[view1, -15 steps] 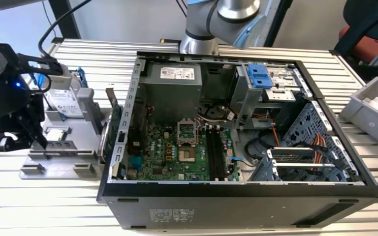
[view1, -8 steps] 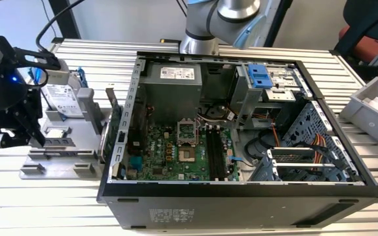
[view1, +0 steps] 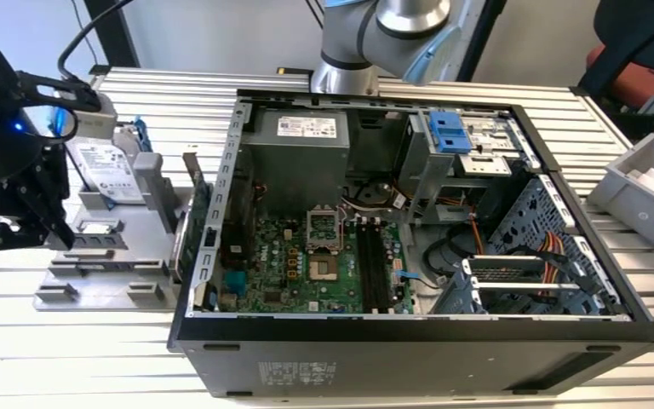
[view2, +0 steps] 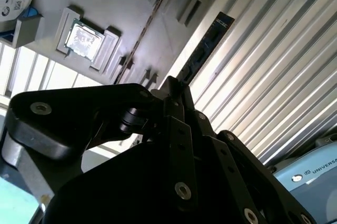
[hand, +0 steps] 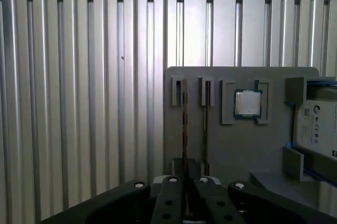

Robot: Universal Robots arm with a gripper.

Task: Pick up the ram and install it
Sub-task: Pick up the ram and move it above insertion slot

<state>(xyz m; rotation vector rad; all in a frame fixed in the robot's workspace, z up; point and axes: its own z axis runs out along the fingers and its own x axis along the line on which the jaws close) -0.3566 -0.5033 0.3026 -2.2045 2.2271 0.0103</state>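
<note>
**Stage of the task: ram grasped at the parts holder, not yet installed.** The gripper (view1: 14, 226) hangs over the grey holder (view1: 100, 273) at the exterior view's left, well apart from the open computer case (view1: 418, 341). Its fingers are closed together on the ram (view2: 208, 45), which sticks out beyond the fingertips as a long dark strip. Pickup is therefore judged to be under way or done. Whether the stick has cleared its slot in the holder cannot be told.

The black memory slots (view1: 378, 264) on the motherboard (view1: 293, 264) appear unfilled, so carrying and seating the ram are both left to do.

**Comparison of views.**
- **Exterior view:** it relates the gripper to the case and shows the hard drive (view1: 106, 170) standing on the holder.
- **Second wrist view:** it shows the broad face of the ram rising from the gripper (view2: 175, 88), with the silvery processor chip (view2: 81, 39) in its pocket nearby.
- **First wrist view:** it shows the ram (hand: 184, 129) edge-on, running from the gripper (hand: 185, 182) toward a holder slot. A second thin strip (hand: 205, 124) lies just beside it, and the ribbed metal table (hand: 79, 103) lies beyond.
</note>
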